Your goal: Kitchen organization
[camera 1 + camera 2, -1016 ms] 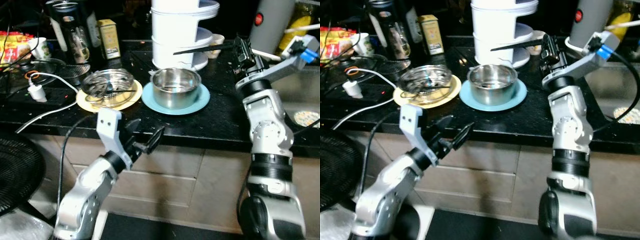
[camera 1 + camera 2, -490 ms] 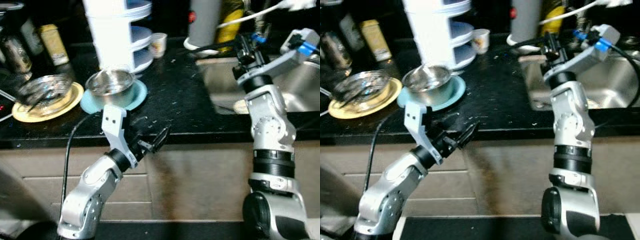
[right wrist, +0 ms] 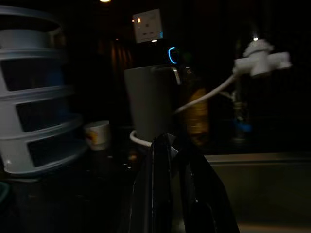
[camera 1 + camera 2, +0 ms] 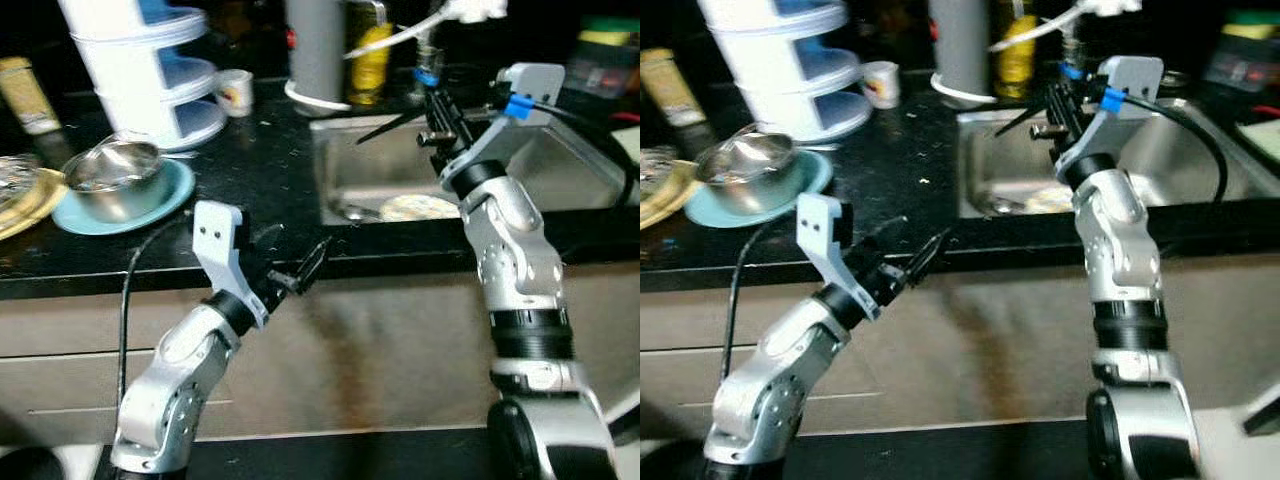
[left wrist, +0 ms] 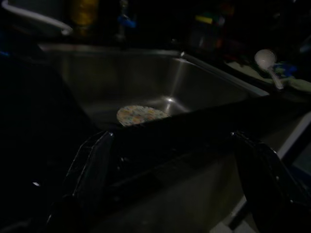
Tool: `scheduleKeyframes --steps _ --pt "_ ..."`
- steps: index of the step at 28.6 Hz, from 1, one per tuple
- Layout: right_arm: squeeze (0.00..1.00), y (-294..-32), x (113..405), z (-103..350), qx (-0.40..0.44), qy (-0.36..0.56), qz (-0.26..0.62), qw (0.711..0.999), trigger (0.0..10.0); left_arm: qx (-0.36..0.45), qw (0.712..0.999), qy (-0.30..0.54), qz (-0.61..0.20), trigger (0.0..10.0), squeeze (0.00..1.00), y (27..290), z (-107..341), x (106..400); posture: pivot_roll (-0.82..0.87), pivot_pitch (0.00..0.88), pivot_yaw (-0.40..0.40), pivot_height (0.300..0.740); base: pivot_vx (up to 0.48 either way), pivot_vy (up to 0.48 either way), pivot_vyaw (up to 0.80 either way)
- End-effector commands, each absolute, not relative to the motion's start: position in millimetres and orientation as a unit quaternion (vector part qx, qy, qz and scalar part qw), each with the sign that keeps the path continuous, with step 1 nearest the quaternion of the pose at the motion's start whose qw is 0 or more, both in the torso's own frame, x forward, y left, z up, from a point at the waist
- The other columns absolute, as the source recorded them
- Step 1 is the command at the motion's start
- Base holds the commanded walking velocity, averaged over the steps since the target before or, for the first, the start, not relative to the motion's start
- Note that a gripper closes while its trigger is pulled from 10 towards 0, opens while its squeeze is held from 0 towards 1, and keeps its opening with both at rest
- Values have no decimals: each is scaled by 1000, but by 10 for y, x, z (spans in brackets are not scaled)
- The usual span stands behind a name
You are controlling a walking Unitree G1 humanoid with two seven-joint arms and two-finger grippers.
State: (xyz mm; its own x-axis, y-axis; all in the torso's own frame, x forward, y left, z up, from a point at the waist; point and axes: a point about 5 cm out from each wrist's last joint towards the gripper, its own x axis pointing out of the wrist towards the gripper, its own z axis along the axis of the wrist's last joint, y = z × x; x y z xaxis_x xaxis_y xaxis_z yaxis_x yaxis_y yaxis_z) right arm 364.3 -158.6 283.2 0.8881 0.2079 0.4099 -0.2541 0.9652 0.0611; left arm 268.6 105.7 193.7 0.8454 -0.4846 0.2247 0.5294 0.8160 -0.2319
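Left jaws [image 4: 296, 272] spread open before the counter; right jaws [image 4: 425, 112] closed above sink [image 4: 350, 175] holding plate [image 4: 420, 207].

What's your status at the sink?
Left gripper open, in front of counter edge. Right gripper shut, raised over sink. Patterned plate lies in sink.

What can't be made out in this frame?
- Sink floor: its near wall and the right arm hide most of it in the eye views.
- Patterned plate: contents too dark in the left wrist view.
- Yellow plate: cut by the left edge.
- Steel bowl: contents blurred.
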Motion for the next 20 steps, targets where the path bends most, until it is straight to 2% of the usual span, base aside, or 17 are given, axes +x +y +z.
scheduleKeyframes --steps 1,14,18,20 --pt "0 -1476 3663 2785 51 -197 127 971 10000 -145 955 -72 -250 10000 0 1123 1907 2701 13 0 4 740 0 0 0" --pt "0 -1439 3685 2724 45 -189 110 975 10000 -139 957 -81 -241 10000 0 1161 1955 2726 14 0 5 740 0 0 0" --pt "0 -1437 3688 2712 46 -188 109 975 10000 -150 957 -85 -235 10000 0 1166 1970 2729 13 0 5 740 60 -414 0" --pt "0 -1432 3690 2700 46 -187 108 975 10000 -146 963 -81 -213 10000 0 1209 1951 2772 11 0 7 740 0 0 0"
